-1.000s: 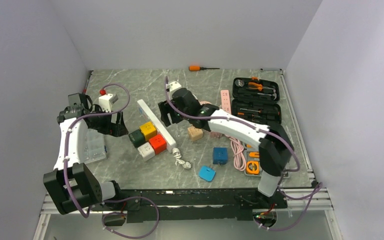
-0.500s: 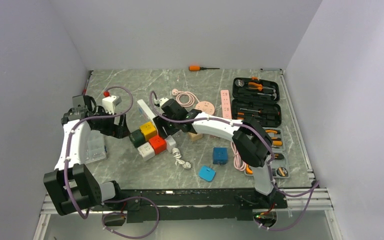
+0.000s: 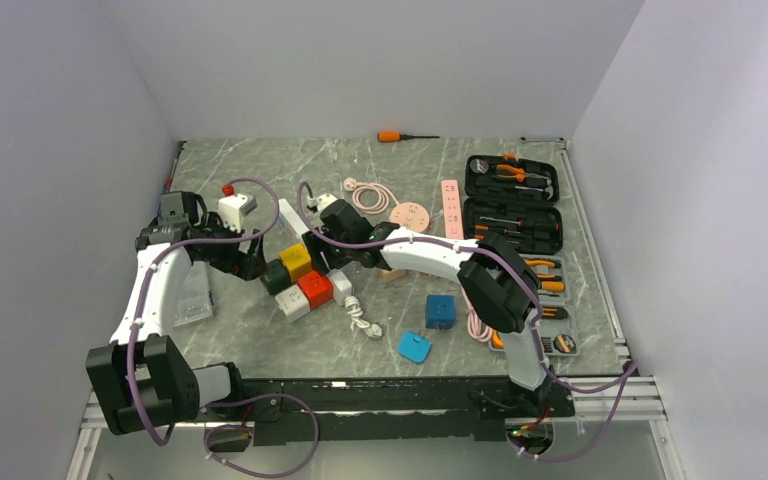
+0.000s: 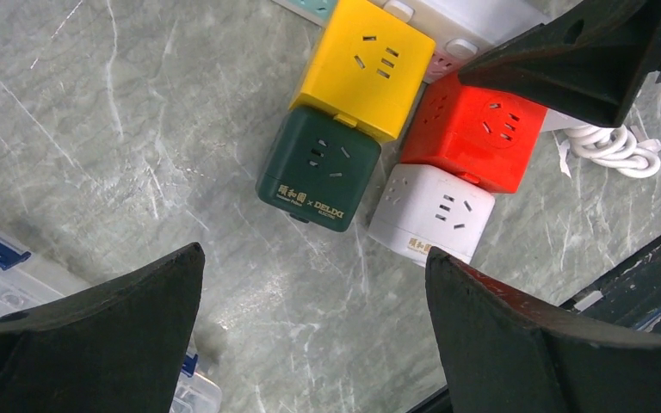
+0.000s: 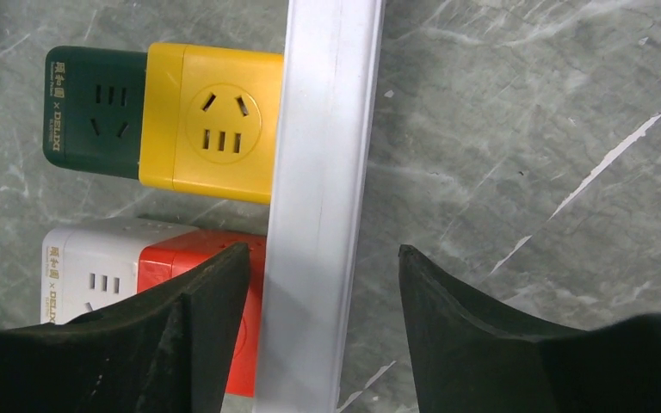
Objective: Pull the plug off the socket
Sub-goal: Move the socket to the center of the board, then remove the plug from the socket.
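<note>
Nothing has been pulled yet. The strip [image 3: 290, 215] is laid diagonally, left of the table's centre, with one end toward the far edge and the other toward the near edge.

Four cubes are packed along the side of it that faces the left edge.
- The yellow cube [image 4: 363, 67] and red cube [image 4: 480, 133] are pressed against the strip.
- The green cube [image 4: 318, 168] is butted onto the yellow one.
- The white cube [image 4: 435, 212] is butted onto the red one.

No gap is seen at any joint, so every plug is judged to be seated. Which cube is meant as the plug cannot be told.

The left gripper [image 4: 311, 262] is spread wide with nothing in it. It is hung over bare table just beside the green and white cubes, on their left-edge side. No contact is seen.

The right gripper [image 5: 320, 254] is also spread wide and empty. Its fingers are set either side of the strip, one over the red cube and the other over bare table beyond the strip. Whether the strip is touched cannot be told.

Progress is judged as approach only, with both arms brought in and no grasp made. Probably left to do:
- The strip is to be braced by the right gripper.
- A cube is to be clamped by the left gripper.
- That cube is to be drawn off sideways toward the left edge until its pins are clear.
</note>
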You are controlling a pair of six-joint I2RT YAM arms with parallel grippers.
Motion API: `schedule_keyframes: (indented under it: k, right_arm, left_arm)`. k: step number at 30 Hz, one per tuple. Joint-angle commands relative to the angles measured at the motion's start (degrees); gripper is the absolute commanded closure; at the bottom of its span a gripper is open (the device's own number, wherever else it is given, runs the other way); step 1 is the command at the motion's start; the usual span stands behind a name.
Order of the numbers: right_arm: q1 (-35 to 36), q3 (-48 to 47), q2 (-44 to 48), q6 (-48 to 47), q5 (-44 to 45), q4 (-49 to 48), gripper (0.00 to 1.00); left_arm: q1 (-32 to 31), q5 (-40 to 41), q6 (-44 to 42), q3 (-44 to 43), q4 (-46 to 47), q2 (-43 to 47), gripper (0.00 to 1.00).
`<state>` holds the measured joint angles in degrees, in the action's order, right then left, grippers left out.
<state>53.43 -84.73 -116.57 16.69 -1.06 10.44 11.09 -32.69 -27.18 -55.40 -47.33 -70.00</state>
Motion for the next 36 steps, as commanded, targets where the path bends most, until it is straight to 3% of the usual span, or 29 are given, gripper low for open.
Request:
schedule_keyframes:
  k: [1, 4, 9, 11, 21, 22, 23, 26, 28, 31, 36]
  right_arm:
    - [0.6, -1.3, -0.3, -0.7, 1.0, 2.1, 0.34]
    - [0.5, -5.7, -2.6, -1.6, 1.1, 4.7, 0.42]
    - [0.5, -4.6, -3.1, -0.9, -0.1, 4.3, 0.73]
    - [0.6, -1.8, -1.4, 0.0, -0.3, 3.2, 0.81]
    - [4.5, 11.8, 9.4, 9.7, 10.2, 4.1, 0.96]
    - [5.1, 12.6, 10.3, 10.4, 11.0, 4.2, 0.95]
    - [5.4, 13.2, 10.9, 10.9, 11.4, 4.3, 0.88]
    - [5.2, 12.1, 11.4, 11.0, 12.5, 5.4, 0.42]
    - [4.3, 9.6, 11.0, 9.8, 12.4, 6.3, 0.23]
    - [1.2, 4.3, 9.6, 8.6, 9.5, 7.3, 0.14]
    - [-3.1, -7.0, 4.0, 7.3, 3.6, 10.0, 0.13]
  left_arm:
    - [-0.2, -0.4, 0.3, 0.8, 2.8, 0.0, 0.01]
    - [-0.4, -0.6, 0.3, 0.9, 2.9, -0.2, 0.01]
    - [-0.5, -0.5, -0.2, 1.2, 3.2, 0.1, 0.01]
    - [-0.9, -0.3, -0.2, 1.4, 3.8, 0.0, 0.01]
    - [-7.2, 0.7, 1.5, 2.7, 8.2, -1.9, 0.01]
    - [-7.5, 0.3, 1.6, 2.9, 8.5, -2.0, 0.01]
    - [-7.8, 0.1, 1.7, 3.2, 8.8, -2.0, 0.01]
    - [-8.2, -0.6, 1.5, 3.4, 9.0, -1.6, 0.01]
    - [-8.2, -0.5, 1.0, 3.3, 8.6, -0.8, 0.01]
    - [-8.2, -0.2, 0.0, 3.1, 7.8, 1.4, 0.01]
    - [-7.9, -0.7, -1.5, 3.0, 6.3, 5.3, 0.01]
